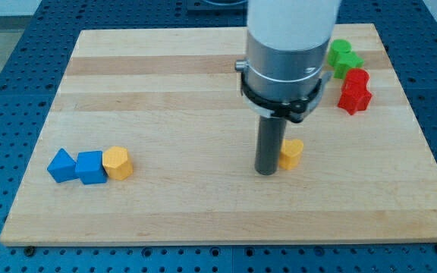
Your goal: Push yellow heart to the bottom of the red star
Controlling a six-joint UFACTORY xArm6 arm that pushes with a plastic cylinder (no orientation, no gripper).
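The yellow heart [291, 152] lies right of the board's middle, partly hidden by my rod. My tip [266, 172] rests on the board, touching the heart's left side. The red star [354, 98] sits near the view's right edge, up and to the right of the heart. A second red block [356, 78] stands just above the star, touching it.
A green block [344, 57] sits at the top right, above the red blocks. At the view's lower left a blue triangular block [61, 164], a blue cube [90, 167] and a yellow hexagon [117, 162] stand in a row. The wooden board [203, 76] rests on a blue perforated table.
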